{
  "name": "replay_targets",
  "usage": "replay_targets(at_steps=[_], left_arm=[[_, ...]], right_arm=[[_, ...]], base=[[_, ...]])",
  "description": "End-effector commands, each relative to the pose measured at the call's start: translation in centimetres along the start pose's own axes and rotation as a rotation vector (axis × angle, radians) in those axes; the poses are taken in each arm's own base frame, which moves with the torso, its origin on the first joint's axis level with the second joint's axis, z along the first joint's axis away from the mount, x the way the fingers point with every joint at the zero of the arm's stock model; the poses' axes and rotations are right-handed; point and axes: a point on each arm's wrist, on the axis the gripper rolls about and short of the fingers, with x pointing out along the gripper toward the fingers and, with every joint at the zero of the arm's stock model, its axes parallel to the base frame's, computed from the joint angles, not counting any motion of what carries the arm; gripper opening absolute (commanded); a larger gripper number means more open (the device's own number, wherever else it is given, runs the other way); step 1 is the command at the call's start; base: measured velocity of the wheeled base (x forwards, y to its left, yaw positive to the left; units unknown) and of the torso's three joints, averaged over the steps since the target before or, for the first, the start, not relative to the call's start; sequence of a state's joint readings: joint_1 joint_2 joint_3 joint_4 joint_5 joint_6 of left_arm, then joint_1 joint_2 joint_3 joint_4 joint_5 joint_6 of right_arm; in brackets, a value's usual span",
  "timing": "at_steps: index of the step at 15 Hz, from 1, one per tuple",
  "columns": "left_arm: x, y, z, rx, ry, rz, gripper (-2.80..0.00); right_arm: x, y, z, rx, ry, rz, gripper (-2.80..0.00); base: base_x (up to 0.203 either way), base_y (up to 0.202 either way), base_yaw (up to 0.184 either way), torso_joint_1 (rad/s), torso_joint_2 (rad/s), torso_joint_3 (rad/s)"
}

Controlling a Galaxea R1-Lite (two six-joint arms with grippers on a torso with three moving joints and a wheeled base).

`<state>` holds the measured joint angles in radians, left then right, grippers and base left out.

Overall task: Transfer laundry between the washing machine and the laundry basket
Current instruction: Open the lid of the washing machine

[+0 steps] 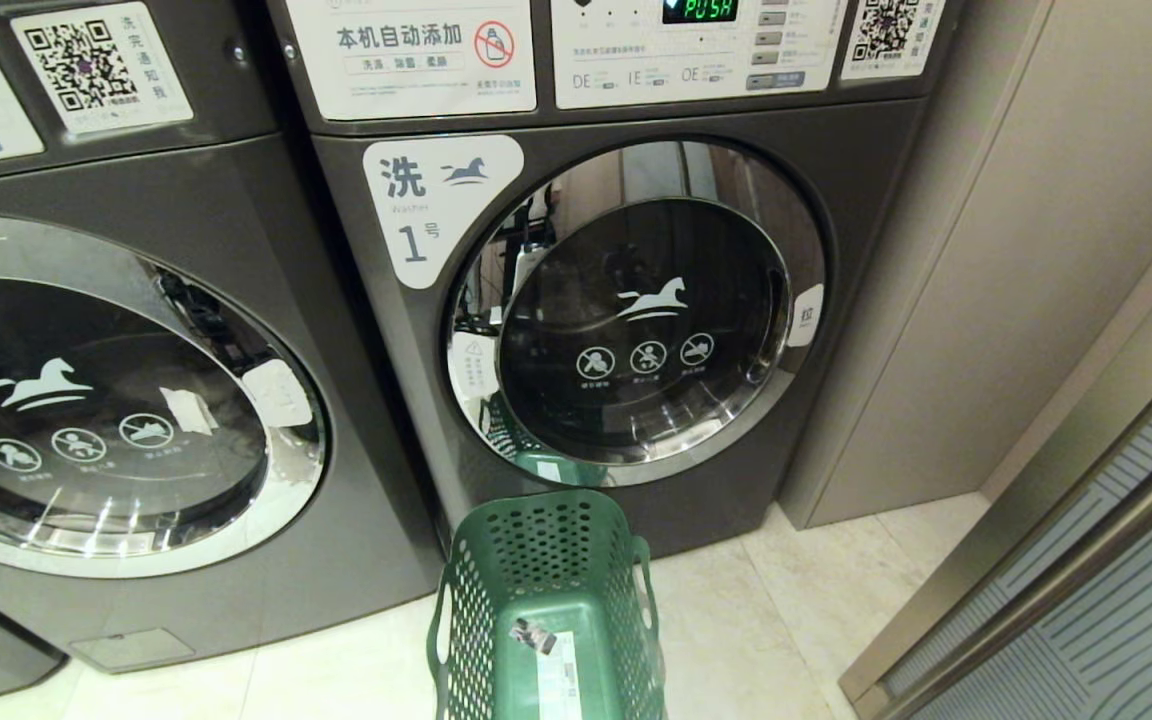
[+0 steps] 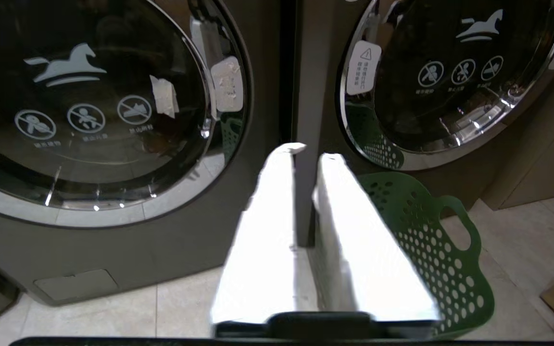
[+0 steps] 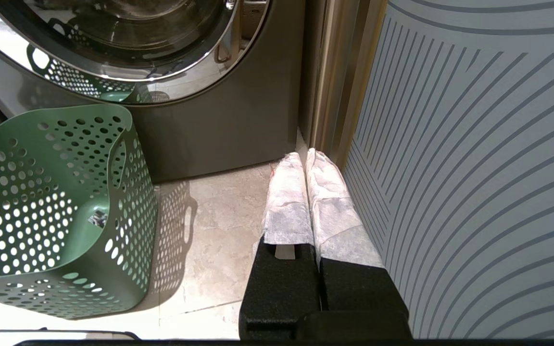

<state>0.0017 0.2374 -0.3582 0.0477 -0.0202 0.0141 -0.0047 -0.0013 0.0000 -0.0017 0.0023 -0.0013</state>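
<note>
Cropping laundry basket (image 1: 546,600) at frame edge, left hand (image 2: 311,158) slightly spread, right hand (image 3: 304,158) pressed together.

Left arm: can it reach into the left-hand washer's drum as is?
Probably not: the washer door looks shut, though the left gripper seems to have a free path to it.

Head downward, wrists low (floorward) — laundry basket (image 1: 546,600) shared.

Floor (image 1: 736,640): pale beige marble-look tile, glossy, thin grout lines. Beige wall panel (image 1: 1016,250) stands past the right gripper (image 3: 306,156), beside the machine labelled 1 (image 1: 406,210). Grey striped sliding door (image 3: 474,168) with metal frame just beside that gripper. Warm indoor light.
</note>
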Motion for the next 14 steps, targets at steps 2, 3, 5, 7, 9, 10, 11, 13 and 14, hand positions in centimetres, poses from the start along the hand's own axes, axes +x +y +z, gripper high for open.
replay_targets(at_steps=[2, 3, 5, 7, 9, 10, 11, 13, 14], left_arm=[[6.2, 0.1, 1.5, -0.059, 0.285, -0.002, 0.00], [7.9, 0.1, 1.1, -0.077, 0.361, -0.007, 0.00], [11.7, 0.1, -0.1, -0.122, 0.476, -0.023, 0.00], [16.1, 0.2, -2.0, -0.169, 0.542, -0.031, 0.00], [20.4, 0.6, -4.1, -0.196, 0.519, -0.034, 0.00], [22.0, 0.9, -4.8, -0.198, 0.472, -0.032, 0.00], [23.6, 1.5, -5.8, -0.199, 0.440, -0.025, 0.00], [25.9, 3.5, -8.3, -0.200, 0.405, -0.016, 0.00], [26.5, 5.3, -9.0, -0.195, 0.361, -0.029, 0.00]], right_arm=[[0.0, 0.0, 0.0, 0.000, 0.000, 0.001, -2.80], [0.0, 0.0, 0.0, 0.000, 0.001, 0.001, -2.80], [0.0, 0.0, 0.0, 0.000, 0.000, 0.001, -2.80], [0.0, 0.0, 0.0, 0.000, 0.001, 0.001, -2.80], [0.0, 0.0, 0.0, 0.000, 0.001, 0.001, -2.80], [0.0, 0.0, 0.0, 0.000, 0.001, 0.001, -2.80], [0.0, 0.0, 0.0, 0.000, 0.001, 0.001, -2.80], [0.0, 0.0, 0.0, 0.000, 0.000, 0.001, -2.80], [0.0, 0.0, 0.0, 0.000, 0.001, 0.001, -2.80]], base=[[0.000, 0.000, 0.000, 0.000, 0.00, 0.000], [0.000, 0.000, 0.000, 0.000, 0.00, 0.000], [0.000, 0.000, 0.000, 0.000, 0.00, 0.000], [0.000, 0.000, 0.000, 0.000, 0.00, 0.000], [0.000, 0.000, 0.000, 0.000, 0.00, 0.000], [0.000, 0.000, 0.000, 0.000, 0.00, 0.000], [0.000, 0.000, 0.000, 0.000, 0.00, 0.000], [0.000, 0.000, 0.000, 0.000, 0.00, 0.000], [0.000, 0.000, 0.000, 0.000, 0.00, 0.000]])
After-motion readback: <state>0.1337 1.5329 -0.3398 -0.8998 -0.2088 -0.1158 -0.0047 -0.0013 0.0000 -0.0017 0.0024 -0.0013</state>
